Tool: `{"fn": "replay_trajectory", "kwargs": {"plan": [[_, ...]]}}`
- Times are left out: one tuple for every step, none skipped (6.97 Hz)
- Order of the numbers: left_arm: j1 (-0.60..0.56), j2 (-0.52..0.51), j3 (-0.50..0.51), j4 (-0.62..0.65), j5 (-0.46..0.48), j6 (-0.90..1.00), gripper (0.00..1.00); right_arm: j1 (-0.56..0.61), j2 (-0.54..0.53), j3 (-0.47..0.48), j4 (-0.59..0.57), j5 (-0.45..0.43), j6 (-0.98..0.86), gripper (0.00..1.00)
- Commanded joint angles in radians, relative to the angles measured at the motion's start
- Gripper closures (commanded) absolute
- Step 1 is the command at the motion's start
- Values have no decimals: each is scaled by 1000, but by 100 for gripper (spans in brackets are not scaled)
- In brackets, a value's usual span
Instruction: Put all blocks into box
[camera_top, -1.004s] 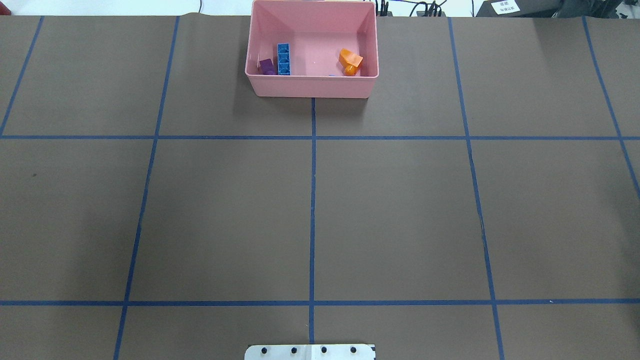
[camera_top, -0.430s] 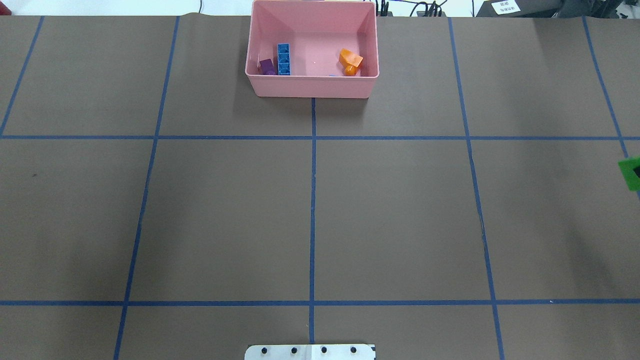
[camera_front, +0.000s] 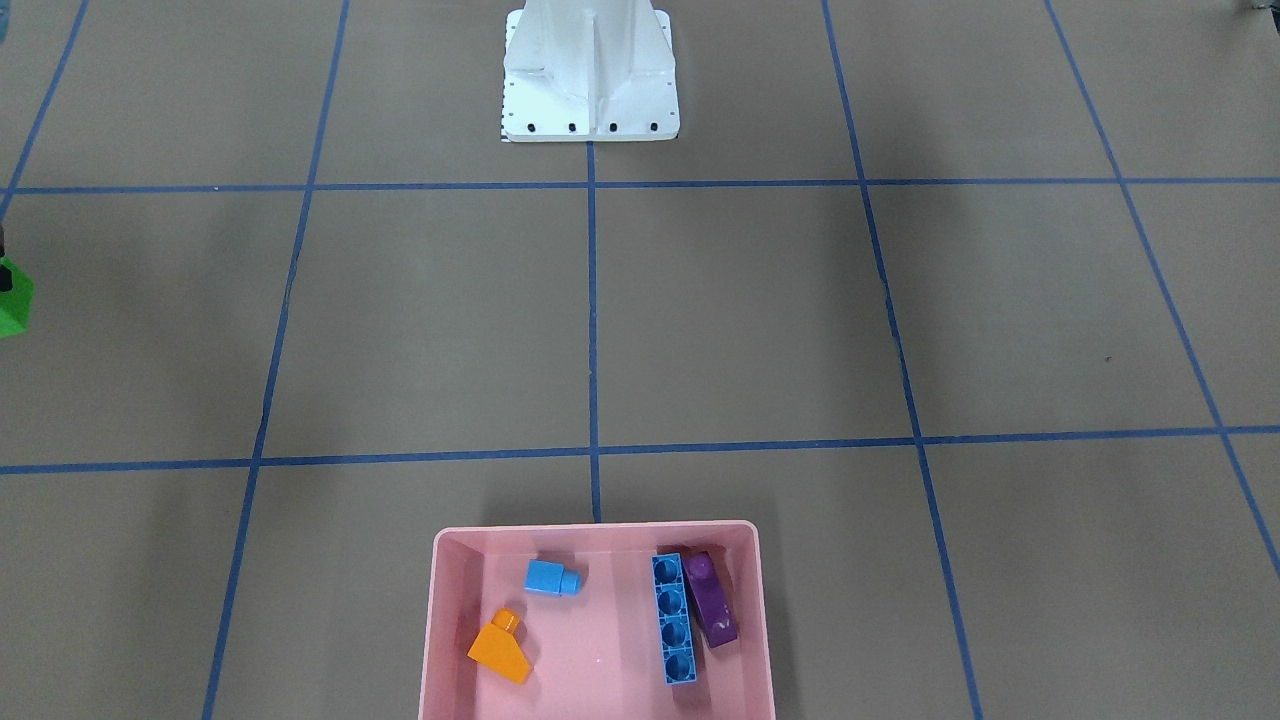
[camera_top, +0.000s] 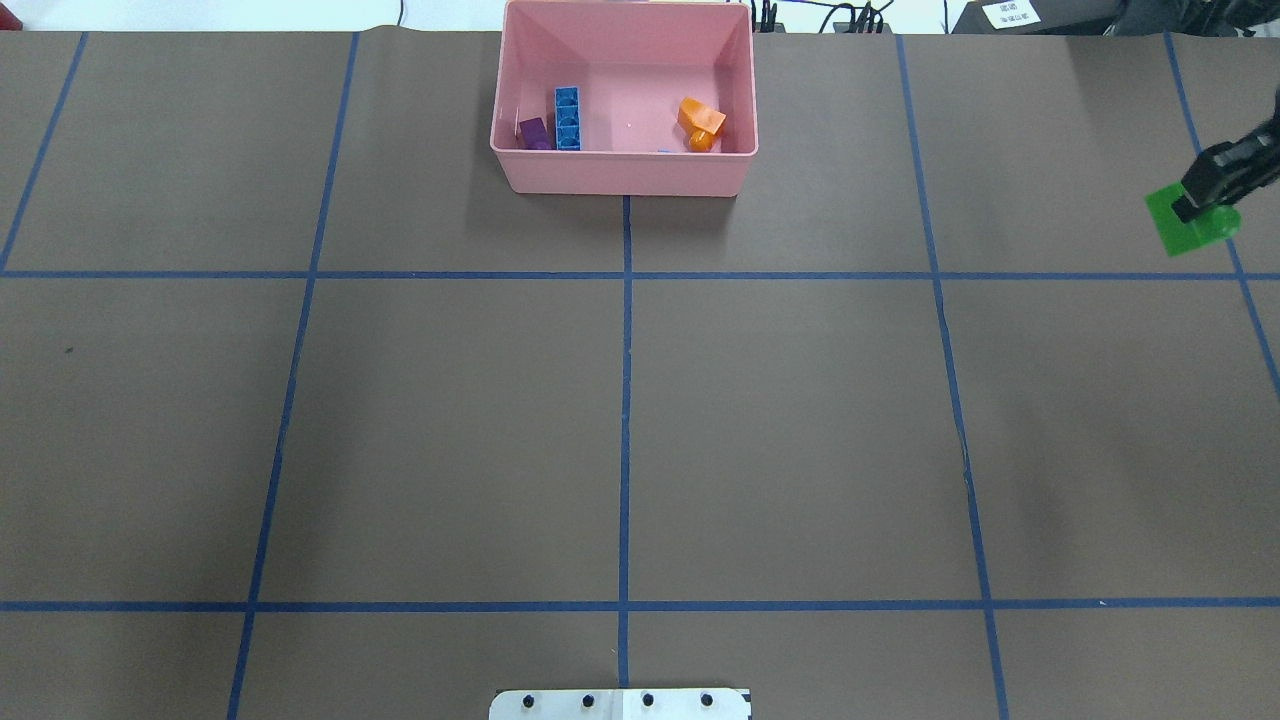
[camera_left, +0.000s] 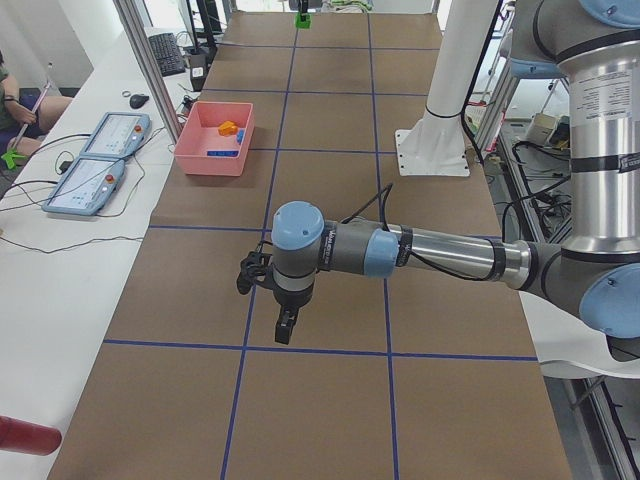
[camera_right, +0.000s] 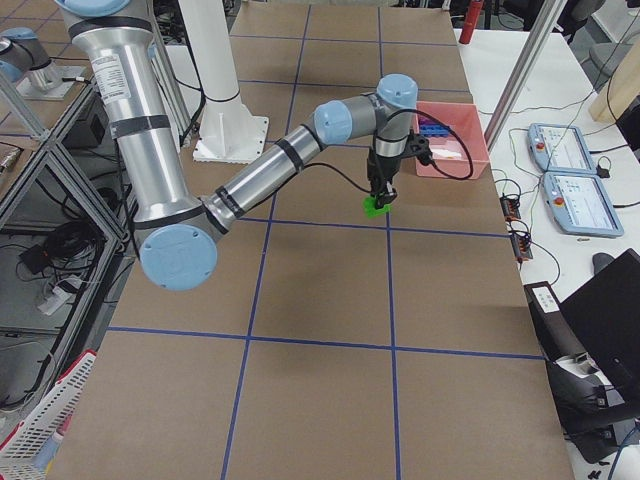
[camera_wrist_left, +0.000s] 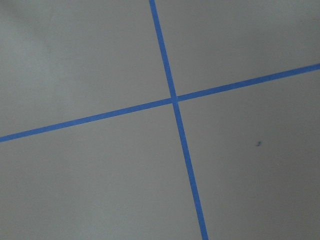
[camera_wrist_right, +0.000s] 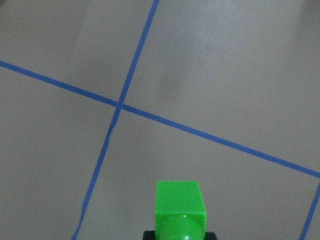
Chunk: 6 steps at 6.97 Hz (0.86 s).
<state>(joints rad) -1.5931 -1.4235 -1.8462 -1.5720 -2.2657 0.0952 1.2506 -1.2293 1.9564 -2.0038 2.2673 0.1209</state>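
The small green block (camera_top: 1178, 230), clamped between the closed jaws of the right gripper (camera_top: 1203, 198), hangs over the table (camera_top: 800, 420) well right of the pink box (camera_top: 620, 176), which holds the orange sloped brick (camera_front: 500, 650), purple brick (camera_front: 712, 598), long blue brick (camera_front: 673, 618) and small blue cube (camera_front: 550, 577). We judge the carry must clear the box's rim, then release over its bare middle. Only blue tape lines (camera_top: 625, 400) cross the table between. Of the left gripper (camera_left: 284, 330), far from the box, we cannot tell the jaws.

We can read no words, numbers or brand marks in any view. A white label (camera_top: 1010, 14) on dark gear beyond the table's (camera_top: 800, 420) far edge carries print too small to read.
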Motion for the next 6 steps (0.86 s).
{"fn": "replay_trajectory", "kwargs": {"plan": [[-28, 21, 1, 0, -65, -9, 0, -55, 262, -169, -27, -2, 138, 100], [-31, 23, -1, 0, -86, -9, 0, -89, 377, -251, -27, -2, 214, 100], [-33, 23, -1, -2, -98, -8, 0, -132, 495, -351, -21, -5, 309, 100], [-34, 40, -7, -6, -98, -8, 0, -164, 621, -476, -17, -8, 385, 100], [-34, 41, -8, -8, -98, -8, 0, -183, 716, -596, 35, -11, 425, 100], [-33, 41, -5, -8, -98, -8, 0, -201, 734, -670, 151, -12, 483, 100]]}}
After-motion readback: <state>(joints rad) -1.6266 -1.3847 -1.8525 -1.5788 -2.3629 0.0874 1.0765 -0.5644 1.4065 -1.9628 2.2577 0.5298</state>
